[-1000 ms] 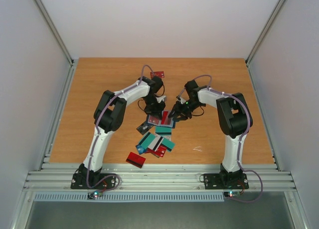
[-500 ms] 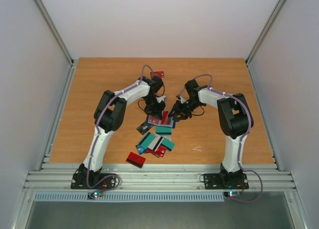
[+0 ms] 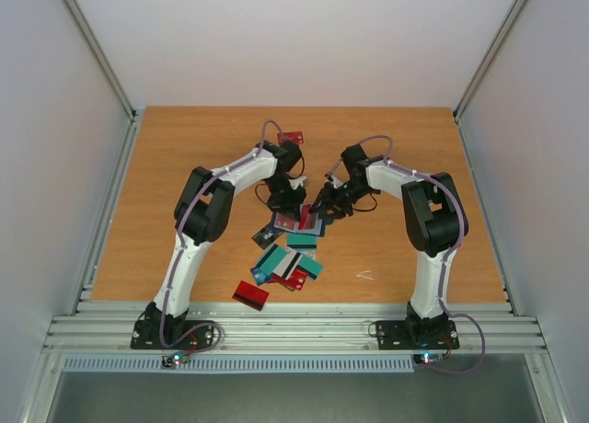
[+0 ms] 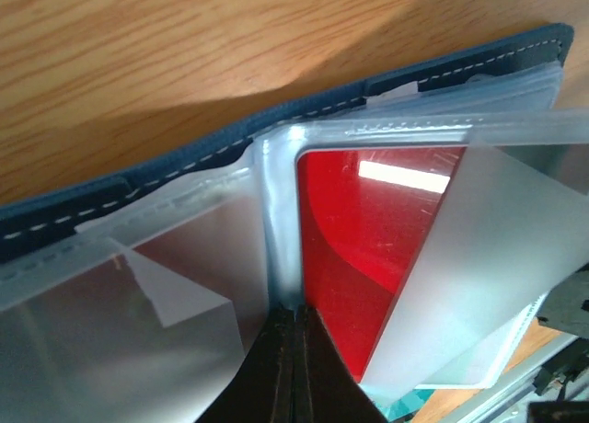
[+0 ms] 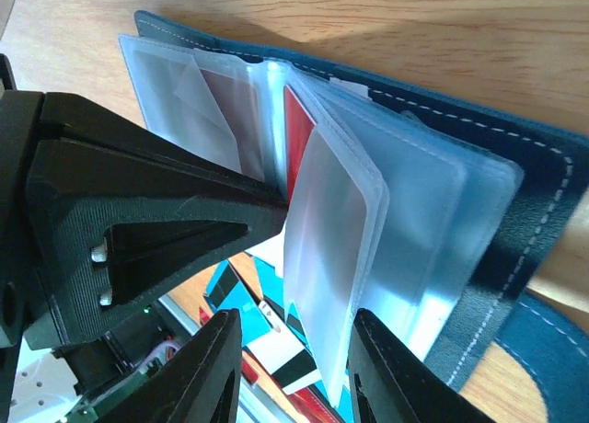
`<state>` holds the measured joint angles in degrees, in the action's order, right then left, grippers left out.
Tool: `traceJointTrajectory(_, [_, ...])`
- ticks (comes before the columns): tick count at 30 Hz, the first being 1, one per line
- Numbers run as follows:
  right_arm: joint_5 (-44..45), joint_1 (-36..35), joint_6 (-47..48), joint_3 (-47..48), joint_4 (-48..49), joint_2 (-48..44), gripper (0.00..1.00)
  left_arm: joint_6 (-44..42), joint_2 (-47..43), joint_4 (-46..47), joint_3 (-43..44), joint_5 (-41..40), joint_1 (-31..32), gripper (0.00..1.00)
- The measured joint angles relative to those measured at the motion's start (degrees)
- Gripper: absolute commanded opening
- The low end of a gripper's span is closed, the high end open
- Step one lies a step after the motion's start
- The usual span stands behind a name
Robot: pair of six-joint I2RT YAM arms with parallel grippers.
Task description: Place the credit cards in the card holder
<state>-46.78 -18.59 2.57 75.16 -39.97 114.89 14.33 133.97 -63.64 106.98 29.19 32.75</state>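
The card holder (image 3: 300, 220) lies open on the table, navy cover (image 4: 184, 162) down and clear sleeves fanned up. A red card (image 4: 368, 230) sits in one sleeve and also shows in the right wrist view (image 5: 296, 138). My left gripper (image 4: 293, 314) is shut, its tips pressed on the sleeve spine. My right gripper (image 5: 294, 354) is open, with a raised clear sleeve leaf (image 5: 331, 239) between its fingers. Both grippers meet over the holder in the top view, left (image 3: 283, 202) and right (image 3: 323, 208). Loose teal, white and red cards (image 3: 287, 263) lie just in front of it.
A red card (image 3: 250, 294) lies near the table's front edge, and another red card (image 3: 292, 137) lies behind the left wrist. A small white scrap (image 3: 366, 275) is at the front right. The left gripper's black body (image 5: 138, 221) crowds the right wrist view.
My right gripper has edged slightly back and left at the holder. The left arm and the cards have not visibly moved.
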Motion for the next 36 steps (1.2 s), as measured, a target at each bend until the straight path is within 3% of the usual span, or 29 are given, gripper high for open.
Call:
traceJointTrajectory(22, [-0.44, 0.15, -3.04, 2.27, 0.59, 0.00, 0.33, 12.22, 2.95, 10.16, 1.29, 12.68, -1.11, 0.01])
traceJointTrajectory(28, [-1.31, -1.49, -4.24, 5.16, 1.07, 1.31, 0.33, 15.78, -3.91, 14.64, -8.39, 15.63, -5.99, 0.06])
traceJointTrajectory(36, [-2.19, -4.02, -6.01, 10.34, 1.51, 7.06, 0.33, 14.69, -18.80, 13.73, -19.39, 14.36, -15.12, 0.13])
